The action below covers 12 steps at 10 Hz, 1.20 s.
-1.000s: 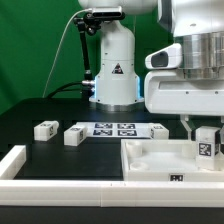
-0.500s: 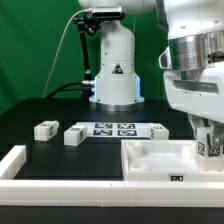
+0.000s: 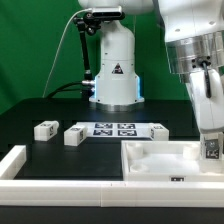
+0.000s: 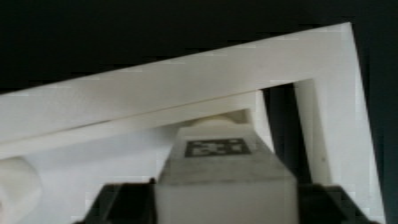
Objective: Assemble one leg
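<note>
Gripper [image 3: 212, 152] grips leg [image 3: 212, 150] over tray [image 3: 150, 160], spare legs [image 3: 45, 129] well apart.

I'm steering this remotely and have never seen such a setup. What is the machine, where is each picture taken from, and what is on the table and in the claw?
It is one robot arm with a two-finger claw. One picture looks on from outside; the other comes from a camera on the wrist, looking down past the claw. The claw holds a short white leg with a black-and-white tag, over a corner of the big white tray-like piece. Three more small blocks and the flat marker board lie on the black table.
</note>
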Available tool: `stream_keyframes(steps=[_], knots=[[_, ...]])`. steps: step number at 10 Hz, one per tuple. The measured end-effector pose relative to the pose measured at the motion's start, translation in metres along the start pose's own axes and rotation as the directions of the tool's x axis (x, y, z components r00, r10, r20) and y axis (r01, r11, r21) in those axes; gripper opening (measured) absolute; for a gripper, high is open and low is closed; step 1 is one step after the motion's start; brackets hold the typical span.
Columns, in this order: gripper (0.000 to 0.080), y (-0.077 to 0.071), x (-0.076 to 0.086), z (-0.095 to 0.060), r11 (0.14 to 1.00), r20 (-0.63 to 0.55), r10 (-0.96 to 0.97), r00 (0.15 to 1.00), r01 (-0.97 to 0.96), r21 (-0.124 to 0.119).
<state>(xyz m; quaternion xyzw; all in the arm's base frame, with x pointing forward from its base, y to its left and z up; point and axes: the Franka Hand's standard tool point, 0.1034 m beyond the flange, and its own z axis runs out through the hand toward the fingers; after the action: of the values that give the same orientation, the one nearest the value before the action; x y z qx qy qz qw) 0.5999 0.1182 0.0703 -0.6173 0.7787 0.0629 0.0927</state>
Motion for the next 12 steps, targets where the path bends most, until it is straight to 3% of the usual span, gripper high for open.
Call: stream_keyframes(steps=[1,2,4,6,9,11,12], knots=[[0.0479,0.0002,-0.0001,0.0001,1.000,0.000,-0.029,1.000,0.029,-0.001],[0.0591,0.0018,-0.0010,0.0001,0.994,0.002,-0.111,0.994,0.111,-0.015],[0.0637,0.0024,-0.0017,0.0002,0.946,-0.001,-0.324,0.946,0.324,-0.021],[0.0646,0.0035,-0.0022,0.0009,0.819,-0.012,-0.574,0.819,0.573,-0.034],[0.0649,0.0022,-0.0002,0.0012,0.511,-0.021,-0.860,0.510,0.857,-0.068],[0.0649,-0.0020,-0.0026,0.0004,0.301,-0.017,-0.953,0.301,0.949,-0.097],[0.0649,-0.0046,-0.0037,-0.0011,0.128,-0.011,-0.992,0.128,0.984,-0.123]])
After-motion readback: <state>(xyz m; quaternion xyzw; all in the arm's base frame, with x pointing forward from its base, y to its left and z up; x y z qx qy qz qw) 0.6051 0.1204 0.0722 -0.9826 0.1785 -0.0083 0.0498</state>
